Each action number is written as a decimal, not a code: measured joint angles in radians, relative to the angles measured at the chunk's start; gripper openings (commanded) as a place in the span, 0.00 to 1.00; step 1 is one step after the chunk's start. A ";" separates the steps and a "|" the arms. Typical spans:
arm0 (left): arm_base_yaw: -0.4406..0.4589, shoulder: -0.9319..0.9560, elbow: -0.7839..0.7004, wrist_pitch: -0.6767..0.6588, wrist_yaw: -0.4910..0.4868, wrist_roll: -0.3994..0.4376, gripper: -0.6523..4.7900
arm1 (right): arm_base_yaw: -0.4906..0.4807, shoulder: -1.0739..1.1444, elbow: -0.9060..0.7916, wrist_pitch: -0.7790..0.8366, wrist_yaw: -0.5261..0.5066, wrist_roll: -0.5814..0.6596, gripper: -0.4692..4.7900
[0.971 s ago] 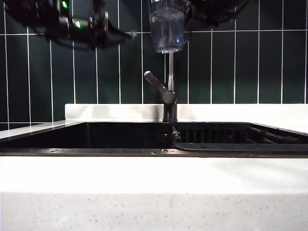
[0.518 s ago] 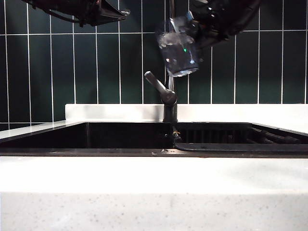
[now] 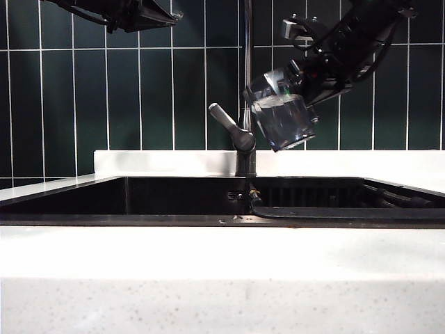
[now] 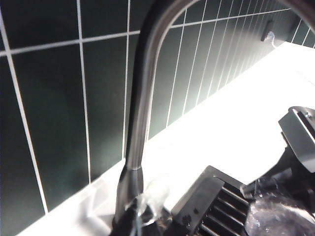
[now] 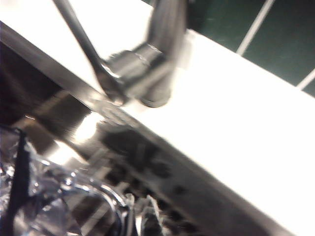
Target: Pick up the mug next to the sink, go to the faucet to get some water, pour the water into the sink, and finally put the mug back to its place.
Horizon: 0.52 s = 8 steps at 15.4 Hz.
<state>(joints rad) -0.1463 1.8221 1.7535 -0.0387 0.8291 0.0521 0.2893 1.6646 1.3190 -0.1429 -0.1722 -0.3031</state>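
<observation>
My right gripper [image 3: 277, 85] is shut on the rim of the clear glass mug [image 3: 281, 120]. It holds the mug tilted, mouth leaning left, just right of the faucet [image 3: 246, 69] and above the black sink [image 3: 139, 198]. The grey lever [image 3: 226, 120] points up-left. In the right wrist view the mug [image 5: 59, 201] fills the near corner by my right gripper [image 5: 147, 216], with the faucet base [image 5: 147, 64] beyond. My left gripper [image 3: 172, 14] is shut and empty, high up at the left. In its wrist view my left gripper [image 4: 142, 214] shows before the spout [image 4: 140, 123], and the mug [image 4: 275, 219] is to one side.
The ribbed drainer [image 3: 327, 195] lies under the mug, right of the faucet. White speckled countertop [image 3: 222, 257] runs along the front and behind the basin. Dark green tiles [image 3: 69, 104] form the back wall.
My right gripper has brought the mug down and to the right from under the spout's top, tilting it. My left gripper has risen toward the top edge.
</observation>
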 measured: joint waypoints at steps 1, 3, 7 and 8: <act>0.000 -0.003 0.000 -0.005 0.000 0.000 0.11 | 0.000 0.000 0.000 0.002 0.014 -0.023 0.09; 0.000 -0.017 -0.001 -0.011 -0.002 0.000 0.11 | 0.000 0.000 0.001 -0.002 0.052 -0.090 0.09; 0.000 -0.022 -0.001 -0.027 -0.002 0.000 0.11 | 0.000 0.000 0.001 -0.022 0.121 -0.237 0.09; 0.000 -0.024 -0.001 -0.033 -0.002 0.000 0.11 | 0.000 -0.003 0.000 -0.028 0.138 -0.275 0.09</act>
<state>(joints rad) -0.1463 1.7981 1.7523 -0.0715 0.8268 0.0521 0.2893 1.6611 1.3193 -0.1711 -0.0341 -0.5785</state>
